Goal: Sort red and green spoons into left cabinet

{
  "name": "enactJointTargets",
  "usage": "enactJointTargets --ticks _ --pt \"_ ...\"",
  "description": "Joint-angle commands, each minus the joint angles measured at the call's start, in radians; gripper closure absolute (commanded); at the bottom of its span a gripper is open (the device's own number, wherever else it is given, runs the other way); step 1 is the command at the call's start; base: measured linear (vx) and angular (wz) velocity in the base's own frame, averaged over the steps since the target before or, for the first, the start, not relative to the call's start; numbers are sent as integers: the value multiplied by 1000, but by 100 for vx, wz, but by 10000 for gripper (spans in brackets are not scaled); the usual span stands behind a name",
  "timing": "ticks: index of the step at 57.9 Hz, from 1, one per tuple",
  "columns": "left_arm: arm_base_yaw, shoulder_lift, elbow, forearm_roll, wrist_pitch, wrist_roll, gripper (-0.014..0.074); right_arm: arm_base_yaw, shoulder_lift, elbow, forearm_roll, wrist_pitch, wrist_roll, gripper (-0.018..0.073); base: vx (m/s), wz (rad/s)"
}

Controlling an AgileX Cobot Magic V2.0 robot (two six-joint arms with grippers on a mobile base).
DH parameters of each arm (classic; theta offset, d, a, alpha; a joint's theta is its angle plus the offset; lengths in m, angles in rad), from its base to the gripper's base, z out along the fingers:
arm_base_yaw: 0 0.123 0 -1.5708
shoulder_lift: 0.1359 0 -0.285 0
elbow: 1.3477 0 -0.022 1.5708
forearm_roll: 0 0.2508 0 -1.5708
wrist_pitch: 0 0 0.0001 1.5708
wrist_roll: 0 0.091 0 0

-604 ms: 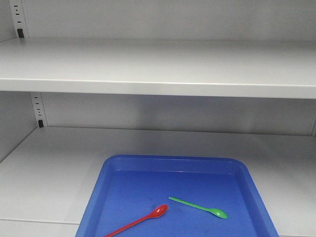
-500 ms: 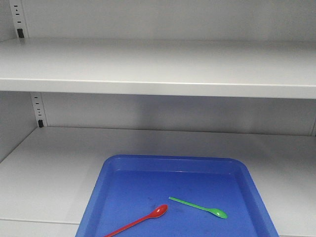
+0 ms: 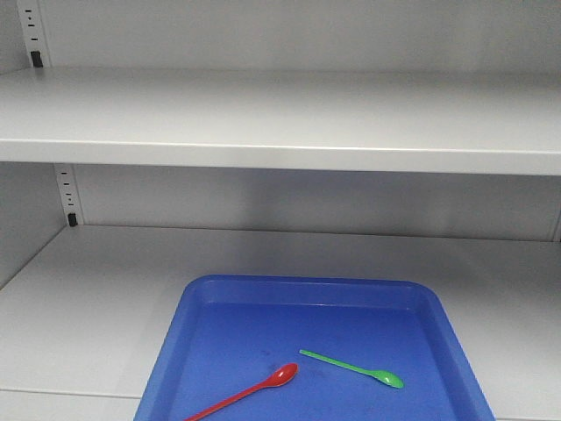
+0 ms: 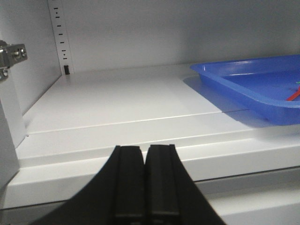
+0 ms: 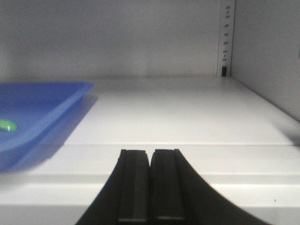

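A red spoon [image 3: 254,389] and a green spoon [image 3: 355,368] lie in a blue tray [image 3: 302,289] on the lower shelf [image 3: 96,307] of the pale grey cabinet. The red spoon's bowl points up-right; the green one's bowl lies to the right. My left gripper [image 4: 145,150] is shut and empty, low in front of the shelf edge, left of the tray [image 4: 225,79], where a sliver of red spoon [image 4: 294,95] shows. My right gripper [image 5: 150,153] is shut and empty, right of the tray [image 5: 42,103]; the green spoon's bowl [image 5: 6,125] shows inside. Neither gripper appears in the front view.
An upper shelf [image 3: 280,123] spans the cabinet above the tray. Slotted peg strips [image 3: 67,195] stand in the back left corner, another peg strip [image 5: 226,33] at the back right. A metal hinge [image 4: 10,56] sticks out on the left wall.
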Motion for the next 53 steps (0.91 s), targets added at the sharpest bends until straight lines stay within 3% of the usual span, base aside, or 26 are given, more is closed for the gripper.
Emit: enactJointTargets --ticks 1,53 --pt "0 -20 -2 -10 -80 -7 596 2 -15 11 -24 -58 -9 565 0 0" --pt "0 -20 -2 -10 -80 -7 596 2 -15 11 -21 -45 -9 565 0 0"
